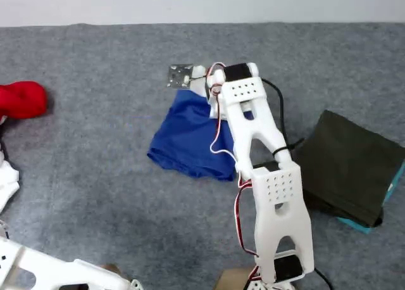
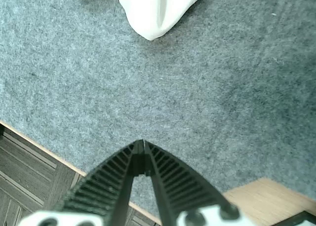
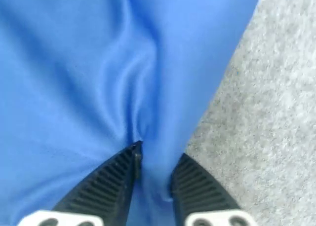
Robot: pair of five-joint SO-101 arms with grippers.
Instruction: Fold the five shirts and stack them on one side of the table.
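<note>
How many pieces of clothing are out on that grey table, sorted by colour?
red shirt: 1
white shirt: 1
blue shirt: 1
dark green shirt: 1
teal cloth, an edge showing under the dark green one: 1
Total: 5

The surface (image 1: 95,176) is covered in grey felt, which ends at a light wooden edge (image 2: 256,196) on the near side. A blue shirt (image 1: 186,138) lies rumpled near the middle. A red shirt (image 1: 22,100) sits bunched at the left edge, with a white shirt (image 1: 7,179) below it. At the right, a folded dark green shirt (image 1: 351,166) rests on teal fabric (image 1: 357,224).
</note>
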